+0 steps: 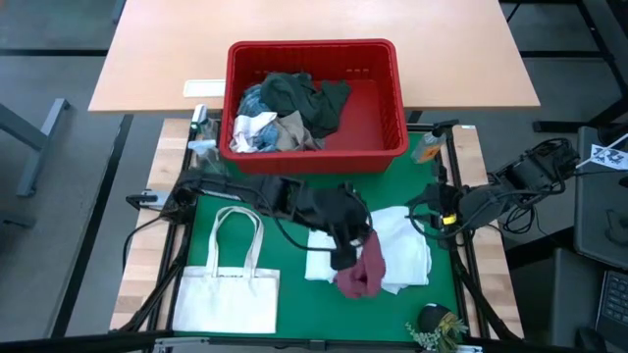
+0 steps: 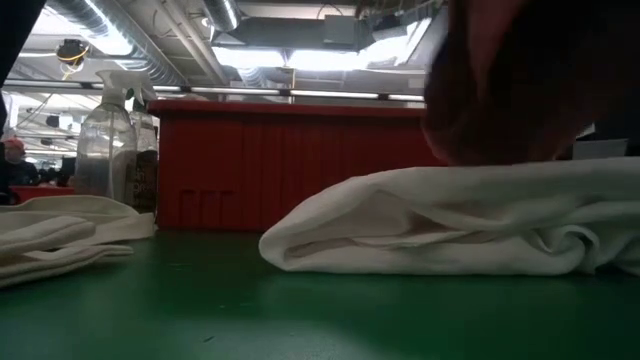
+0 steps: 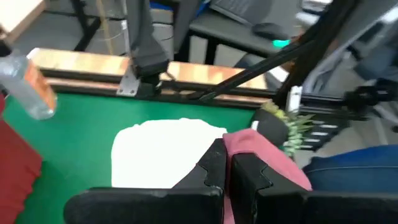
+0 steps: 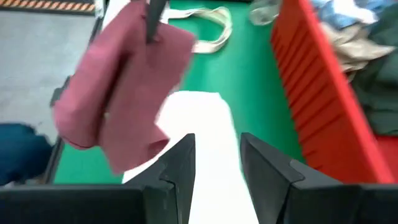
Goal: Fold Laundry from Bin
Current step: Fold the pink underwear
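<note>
L end effector [image 1: 343, 257] is closed tight on the maroon cloth [image 1: 361, 269], which hangs from its fingers [image 3: 214, 167] just above the white garment [image 1: 404, 249] lying on the green mat [image 1: 294, 260] of the surface. R end effector [image 4: 214, 163] sits at the mat's right edge w/ fingers [image 4: 180, 163] apart, nothing between them, facing the white garment. Red bin [image 1: 378, 120] stands at the mat's far edge w/ dark green, beige and blue-white laundry [image 1: 285, 110] heaped in its left half; white tote bag [image 1: 228, 286] lies flat near left; spray bottle [image 2: 104, 135] beside the bin.
</note>
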Robot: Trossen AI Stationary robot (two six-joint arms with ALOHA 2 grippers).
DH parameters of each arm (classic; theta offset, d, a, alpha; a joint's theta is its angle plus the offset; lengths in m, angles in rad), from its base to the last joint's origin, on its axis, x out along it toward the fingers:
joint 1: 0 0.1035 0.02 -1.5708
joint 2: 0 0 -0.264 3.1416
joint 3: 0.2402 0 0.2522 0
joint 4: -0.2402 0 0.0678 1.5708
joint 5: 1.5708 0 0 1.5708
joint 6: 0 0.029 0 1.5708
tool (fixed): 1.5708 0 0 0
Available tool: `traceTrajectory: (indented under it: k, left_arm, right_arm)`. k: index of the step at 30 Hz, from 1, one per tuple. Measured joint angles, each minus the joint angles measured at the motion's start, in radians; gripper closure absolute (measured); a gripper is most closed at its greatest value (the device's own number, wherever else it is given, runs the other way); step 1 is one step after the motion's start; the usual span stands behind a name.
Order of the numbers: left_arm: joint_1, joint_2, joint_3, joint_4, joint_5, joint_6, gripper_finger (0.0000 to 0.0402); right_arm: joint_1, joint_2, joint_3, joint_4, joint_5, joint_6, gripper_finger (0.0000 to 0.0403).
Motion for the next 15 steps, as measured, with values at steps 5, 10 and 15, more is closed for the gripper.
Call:
traceTrajectory:
  k: [5, 10, 15]
  left_arm:
    - [-0.061, 0.002, 0.0, 0.002, -0.054, -0.032, 0.0401]
    - [-0.132, -0.014, 0.012, -0.009, -0.126, -0.138, 0.0401]
    - [-0.197, -0.027, 0.013, -0.027, -0.189, -0.204, 0.0401]
  right_arm:
    - [0.0, 0.001, -0.017, -0.001, -0.025, 0.047, 0.0274]
    - [0.0, 0.001, -0.018, -0.003, -0.041, 0.068, 0.0274]
    - [0.0, 0.001, -0.018, -0.002, -0.051, 0.068, 0.0274]
